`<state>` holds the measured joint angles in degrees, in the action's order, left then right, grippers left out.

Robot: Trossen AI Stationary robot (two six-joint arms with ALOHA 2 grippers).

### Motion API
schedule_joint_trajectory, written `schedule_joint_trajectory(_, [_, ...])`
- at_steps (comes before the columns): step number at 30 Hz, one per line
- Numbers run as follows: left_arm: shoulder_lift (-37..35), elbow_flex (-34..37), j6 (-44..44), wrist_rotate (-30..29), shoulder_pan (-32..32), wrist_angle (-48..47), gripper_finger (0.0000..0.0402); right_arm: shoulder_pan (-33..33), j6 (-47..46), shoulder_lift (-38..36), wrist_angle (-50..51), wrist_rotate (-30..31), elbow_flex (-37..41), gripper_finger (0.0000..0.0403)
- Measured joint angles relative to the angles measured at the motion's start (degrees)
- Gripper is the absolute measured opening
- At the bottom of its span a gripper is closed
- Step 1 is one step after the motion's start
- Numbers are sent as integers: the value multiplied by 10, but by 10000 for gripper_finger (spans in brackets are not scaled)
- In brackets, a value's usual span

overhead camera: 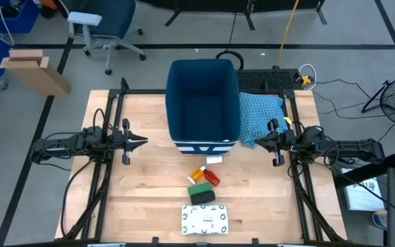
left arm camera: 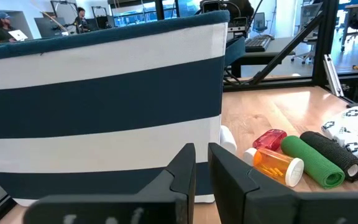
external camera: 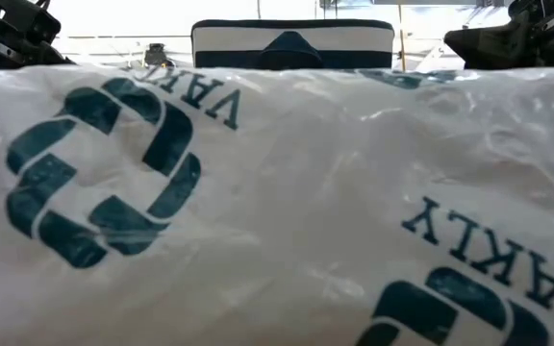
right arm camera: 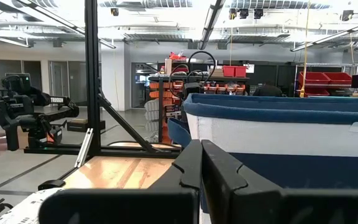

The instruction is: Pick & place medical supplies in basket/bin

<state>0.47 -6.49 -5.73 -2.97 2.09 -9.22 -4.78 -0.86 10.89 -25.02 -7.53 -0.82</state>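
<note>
The deep dark blue bin (overhead camera: 203, 103) with its striped lower front stands at the table's middle, toward the far side. Near of it lie the orange bottle (overhead camera: 197, 175), the red item (overhead camera: 212, 178) and the dark green item (overhead camera: 201, 195). The left wrist view shows that item as a green roll (left arm camera: 312, 160) beside a black one (left arm camera: 337, 155). The white packet with green print (overhead camera: 205, 219) lies flat by the near edge and fills the low view (external camera: 277, 192). My left gripper (overhead camera: 142, 143) hovers slightly open left of the bin. My right gripper (overhead camera: 258, 139) hovers shut right of it.
A light blue patterned cloth (overhead camera: 260, 113) lies right of the bin, under the right arm. A small white thing (overhead camera: 214, 159) sits at the bin's near foot. Bare wood (overhead camera: 149, 199) shows left and right of the supplies. People sit in the room beyond (left arm camera: 5, 25).
</note>
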Motion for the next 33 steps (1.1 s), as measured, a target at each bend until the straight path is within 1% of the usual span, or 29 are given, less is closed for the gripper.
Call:
schedule_joint_trajectory(4, [0,0,0,0,0,0,49,0,-3,0,0,0,0,0])
schedule_joint_trajectory(11, [0,0,2,0,0,0,49,0,-43,0,0,0,0,0])
schedule_joint_trajectory(17, [0,0,86,1,0,3,49,0,-45,0,0,0,0,0])
schedule_joint_trajectory(19, [0,0,96,1,0,8,49,0,-41,0,0,0,0,0])
schedule_joint_trajectory(21, [0,0,92,-7,0,24,49,0,-22,0,0,0,0,0])
schedule_joint_trajectory(23, [3,0,100,-20,0,63,49,0,-3,0,0,0,0,0])
schedule_joint_trajectory(26, [10,-1,112,-25,0,107,46,0,13,0,1,0,0,0])
schedule_joint_trajectory(29, [37,-1,86,-30,0,136,23,0,38,0,-1,0,0,0])
schedule_joint_trajectory(31, [68,-6,64,-31,0,143,7,0,50,0,-2,0,0,0])
schedule_joint_trajectory(33, [109,-17,49,-32,-6,172,6,0,55,0,-2,0,0,0])
